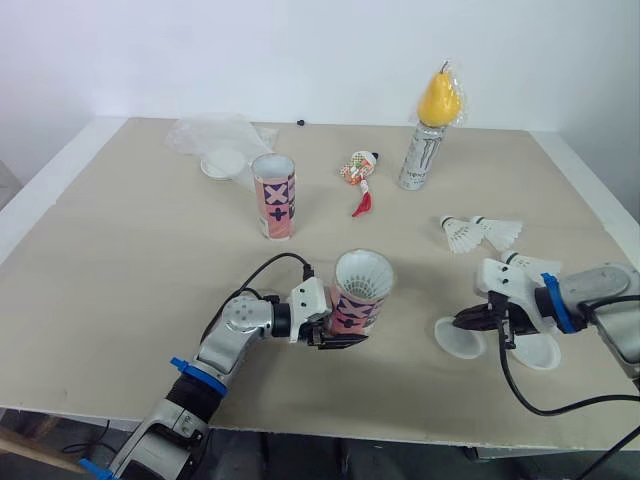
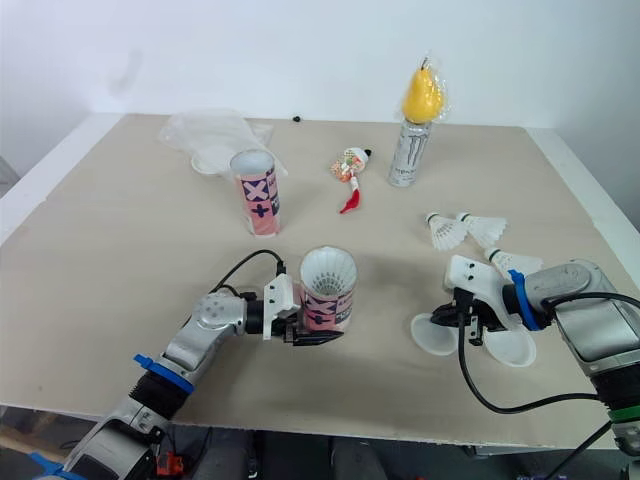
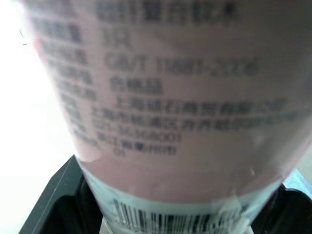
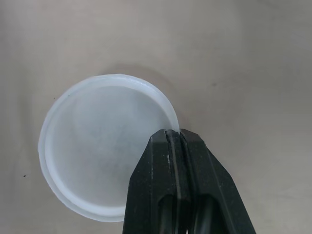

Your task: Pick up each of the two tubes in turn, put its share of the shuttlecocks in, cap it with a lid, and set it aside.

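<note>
**Holding a filled tube while the other fingers close on a lid**

Reading the desk [image 1: 110, 270] as a clock face, with 12 at its far edge, the left gripper [image 1: 343, 336] sits near the 6 o'clock position. Its fingers [image 3: 48, 204] are closed around the base of the pink tube [image 1: 357, 305]. The tube leans with its open mouth raised, and white shuttlecock feathers [image 1: 362, 272] show inside the mouth. In the left wrist view, the tube's printed label and barcode run between the two black fingers.

At about 4 o'clock, the right gripper [image 4: 174, 135] lies low over the desk. Its fingers are pinched together on the rim of a white lid [image 4: 97, 161], one tip just inside the rim and the other just outside. The lid lies open side up on the desk. A second lid [image 1: 537, 353] lies just beside it, at its 3 o'clock, partly under the right wrist.

The second tube [image 1: 273, 195] stands upright with its mouth open at about 10 o'clock, well apart from both grippers. Two loose shuttlecocks [image 1: 478, 232] lie side by side at 3 o'clock, at 12 o'clock from the two lids.

At 1 o'clock, a drink can [image 1: 421, 157] stands with a yellow pear [image 1: 441, 97] in clear wrap on top. A small patterned ornament with a red tassel lies near 12 o'clock. A clear plastic bag [image 1: 210, 132] holding a white disc [image 1: 223, 162] lies at 11 o'clock.
</note>
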Robot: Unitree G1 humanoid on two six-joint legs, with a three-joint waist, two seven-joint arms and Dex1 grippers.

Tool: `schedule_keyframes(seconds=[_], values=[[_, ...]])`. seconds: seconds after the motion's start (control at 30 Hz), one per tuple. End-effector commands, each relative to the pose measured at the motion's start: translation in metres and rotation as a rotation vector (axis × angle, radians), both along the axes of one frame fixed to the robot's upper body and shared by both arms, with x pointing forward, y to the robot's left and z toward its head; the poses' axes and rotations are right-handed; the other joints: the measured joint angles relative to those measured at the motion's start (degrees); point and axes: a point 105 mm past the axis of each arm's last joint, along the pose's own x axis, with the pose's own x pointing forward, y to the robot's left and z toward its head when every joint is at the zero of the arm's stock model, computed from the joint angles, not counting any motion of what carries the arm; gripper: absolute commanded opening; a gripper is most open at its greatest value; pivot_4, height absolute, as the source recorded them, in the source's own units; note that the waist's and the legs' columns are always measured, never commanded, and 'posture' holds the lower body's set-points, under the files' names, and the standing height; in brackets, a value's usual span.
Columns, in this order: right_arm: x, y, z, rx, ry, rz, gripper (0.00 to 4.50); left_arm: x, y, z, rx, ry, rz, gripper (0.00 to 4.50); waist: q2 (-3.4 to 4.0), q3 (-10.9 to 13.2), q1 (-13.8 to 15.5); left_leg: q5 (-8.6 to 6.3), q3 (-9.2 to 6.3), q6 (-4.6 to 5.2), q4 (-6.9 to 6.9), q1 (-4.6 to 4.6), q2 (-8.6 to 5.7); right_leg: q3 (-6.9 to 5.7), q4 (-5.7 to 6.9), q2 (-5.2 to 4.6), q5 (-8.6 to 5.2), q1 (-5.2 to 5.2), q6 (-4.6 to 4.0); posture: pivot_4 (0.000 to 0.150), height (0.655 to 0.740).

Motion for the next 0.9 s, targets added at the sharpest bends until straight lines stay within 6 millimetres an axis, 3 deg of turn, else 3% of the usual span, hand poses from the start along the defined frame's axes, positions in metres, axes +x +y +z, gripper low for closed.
schedule_keyframes(seconds=[0.03,0.17,0.33,0.5,0.67,0.9], values=[[0.003,0.015,0.030,0.099,-0.069,0.057,0.13,-0.002,0.004,-0.015,0.058,0.060,-0.006,3.32,0.00,0.0,0.0,0.00,0.00,0.00,0.00,0.00,0.00,0.00,0.00,0.00,0.00,0.00,0.00,0.150,0.7400],[0.004,0.036,0.079,0.200,-0.181,0.173,0.13,-0.005,0.005,-0.018,0.094,0.087,-0.050,3.32,0.03,0.0,-0.2,0.00,0.02,0.00,0.02,0.01,0.00,0.01,0.01,0.00,0.03,-0.02,0.02,0.150,0.7400],[0.002,0.056,0.139,0.188,-0.327,0.303,0.13,-0.004,0.006,-0.020,0.112,0.097,-0.062,3.32,0.03,0.0,-0.2,0.00,-0.01,-0.01,-0.03,0.03,0.03,-0.03,0.00,0.02,0.00,-0.04,-0.07,0.150,0.7400],[-0.004,0.088,0.171,0.193,-0.396,0.437,0.13,-0.004,0.004,-0.022,0.126,0.095,-0.073,3.32,0.00,0.0,-0.1,-0.08,0.00,-0.10,-0.17,0.02,0.04,-0.04,-0.01,0.02,-0.14,-0.11,-0.16,0.150,0.7400],[-0.008,0.121,0.174,0.199,-0.397,0.566,0.13,-0.004,0.002,-0.024,0.134,0.093,-0.075,3.32,0.04,0.0,-0.1,-0.11,-0.01,-0.12,-0.18,0.02,0.05,-0.05,0.01,0.02,-0.15,-0.15,-0.16,0.150,0.7400],[-0.001,0.142,0.163,0.171,-0.378,0.662,0.13,-0.001,0.003,-0.023,0.131,0.092,-0.056,3.32,0.03,0.0,0.0,-0.11,0.02,-0.12,-0.13,0.00,0.05,-0.03,0.00,0.00,-0.15,-0.13,-0.16,0.150,0.7400]])
